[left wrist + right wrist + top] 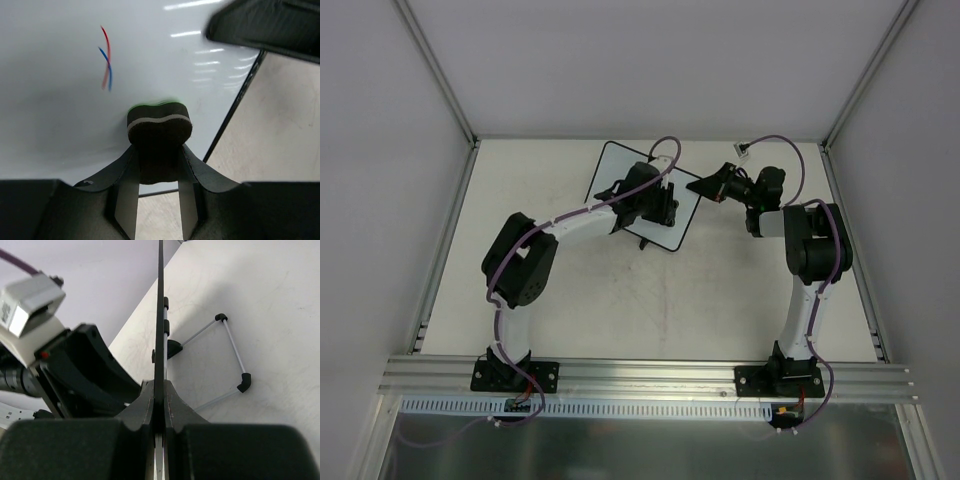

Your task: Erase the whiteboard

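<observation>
- Pale table point(570, 300), both arms reaching to its far middle.
- The whiteboard point(618, 165) stands there, tilted back on a wire stand point(244, 382).
- Right gripper point(159, 390): fingers pinch the board's right edge.
- Left gripper point(159, 156): fingers clamp a dark eraser point(159, 125), pressed against the board's face.
- Red and blue pen lines point(106, 65) cross, just beyond the eraser.

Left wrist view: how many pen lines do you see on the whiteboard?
2: a red line and a blue line, crossing each other on the whiteboard, above and left of the eraser. Others may be hidden behind the eraser.
</observation>
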`<state>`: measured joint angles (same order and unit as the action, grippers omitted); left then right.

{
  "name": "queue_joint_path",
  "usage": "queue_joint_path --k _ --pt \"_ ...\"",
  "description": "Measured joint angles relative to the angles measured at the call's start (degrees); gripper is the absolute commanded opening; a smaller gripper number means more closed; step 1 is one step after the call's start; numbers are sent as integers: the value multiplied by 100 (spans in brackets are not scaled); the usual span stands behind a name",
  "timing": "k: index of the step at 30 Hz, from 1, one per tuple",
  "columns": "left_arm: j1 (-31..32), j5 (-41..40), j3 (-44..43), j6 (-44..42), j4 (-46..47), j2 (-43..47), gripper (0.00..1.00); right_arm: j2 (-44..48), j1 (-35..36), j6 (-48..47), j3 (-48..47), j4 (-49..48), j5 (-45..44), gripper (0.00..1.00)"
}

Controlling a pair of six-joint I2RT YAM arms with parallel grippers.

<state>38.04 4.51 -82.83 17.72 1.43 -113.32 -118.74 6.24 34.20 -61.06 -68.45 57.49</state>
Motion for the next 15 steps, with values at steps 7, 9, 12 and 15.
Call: queue_joint_path --k 7,9,12,15 --pt "151 -114 385 162 258 96 0 0 0 -24 0 -39 7 0" --pt "151 -138 326 164 184 83 0 0 0 -24 0 -52 4 0" --pt "149 -157 -85 157 -236 -79 0 2 -4 -33 0 -94 -22 0" --pt "109 -140 -656 153 -787 -321 0 4 -22 -46 0 -129 -105 0"
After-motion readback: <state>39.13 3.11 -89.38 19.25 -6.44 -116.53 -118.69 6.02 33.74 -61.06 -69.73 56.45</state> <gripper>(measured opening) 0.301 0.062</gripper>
